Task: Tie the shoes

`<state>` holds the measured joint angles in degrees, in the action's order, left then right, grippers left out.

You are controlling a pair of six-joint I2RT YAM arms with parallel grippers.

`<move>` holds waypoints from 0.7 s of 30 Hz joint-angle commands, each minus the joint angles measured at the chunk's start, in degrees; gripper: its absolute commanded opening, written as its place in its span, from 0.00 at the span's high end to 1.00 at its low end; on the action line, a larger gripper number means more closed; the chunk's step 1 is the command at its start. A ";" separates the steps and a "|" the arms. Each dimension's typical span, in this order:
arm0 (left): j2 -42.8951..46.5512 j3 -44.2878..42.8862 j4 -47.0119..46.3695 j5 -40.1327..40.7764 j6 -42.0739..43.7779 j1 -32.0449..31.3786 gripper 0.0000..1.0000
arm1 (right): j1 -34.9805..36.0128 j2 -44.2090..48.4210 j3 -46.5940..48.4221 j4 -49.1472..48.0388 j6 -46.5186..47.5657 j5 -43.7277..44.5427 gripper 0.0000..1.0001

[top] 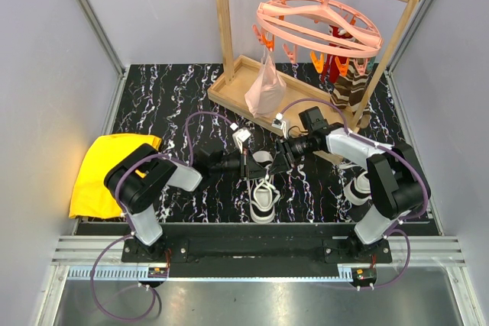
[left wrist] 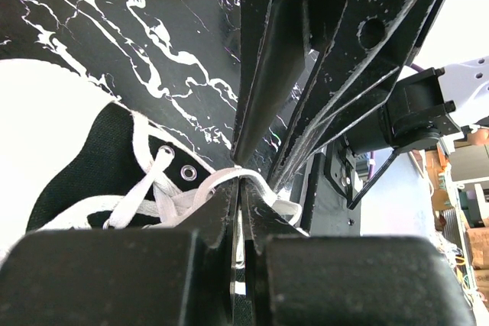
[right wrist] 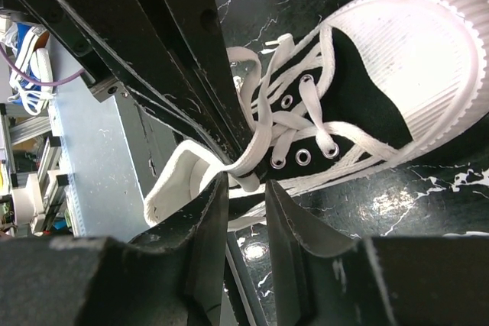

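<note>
A: Top view is bright and even, lit from overhead. Soft shadows on the black white-veined marble bench (top: 168,104).
B: In the wrist views, the near black fingers (left wrist: 344,280) are blurred. The white rubber toe cap (left wrist: 30,158) is bright; the white lace (right wrist: 260,135) is sharp.

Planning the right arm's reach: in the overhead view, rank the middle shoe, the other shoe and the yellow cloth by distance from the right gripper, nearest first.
1. middle shoe, in the centre, just under the right gripper.
2. other shoe, off to the right side.
3. yellow cloth, at the far left.
</note>
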<state>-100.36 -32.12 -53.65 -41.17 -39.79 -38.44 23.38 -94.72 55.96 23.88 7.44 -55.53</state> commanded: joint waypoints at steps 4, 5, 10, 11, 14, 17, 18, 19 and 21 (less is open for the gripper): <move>-0.54 -0.84 -4.10 -1.90 -0.29 0.29 0.95 | 0.88 -0.56 2.57 -0.50 0.91 -1.78 0.66; -0.54 -0.75 -4.18 -1.90 -0.29 0.29 0.95 | 0.88 -0.64 2.66 -0.59 0.91 -1.69 0.66; -0.28 -0.93 -4.45 -2.16 -0.38 0.20 0.95 | 1.06 -1.43 3.10 -0.15 0.99 -1.25 0.69; -0.19 -1.02 -4.45 -2.08 -0.38 0.29 0.95 | 1.14 -1.44 3.18 -0.06 1.08 -1.34 0.73; 0.07 -1.02 -4.54 -1.99 -0.29 0.29 0.95 | 1.15 -1.26 3.36 0.29 1.61 -1.25 0.81; 0.16 -1.10 -4.54 -1.99 -0.29 0.20 0.94 | 1.15 -1.43 3.62 0.90 2.22 -1.07 0.91; 0.25 -1.10 -4.62 -2.07 -0.20 0.20 0.93 | 1.15 -1.44 3.63 1.08 2.57 -0.99 0.95; 0.34 -1.02 -4.62 -2.25 -0.11 0.20 0.92 | 1.23 -1.35 3.71 1.43 2.75 -0.64 0.99; 0.95 -0.93 -4.62 -2.95 0.59 0.20 0.89 | 1.15 -1.09 3.71 1.87 3.28 -0.11 1.00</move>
<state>-100.36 -32.12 -53.65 -41.91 -40.16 -38.26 23.97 -95.83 57.41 24.88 8.75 -55.66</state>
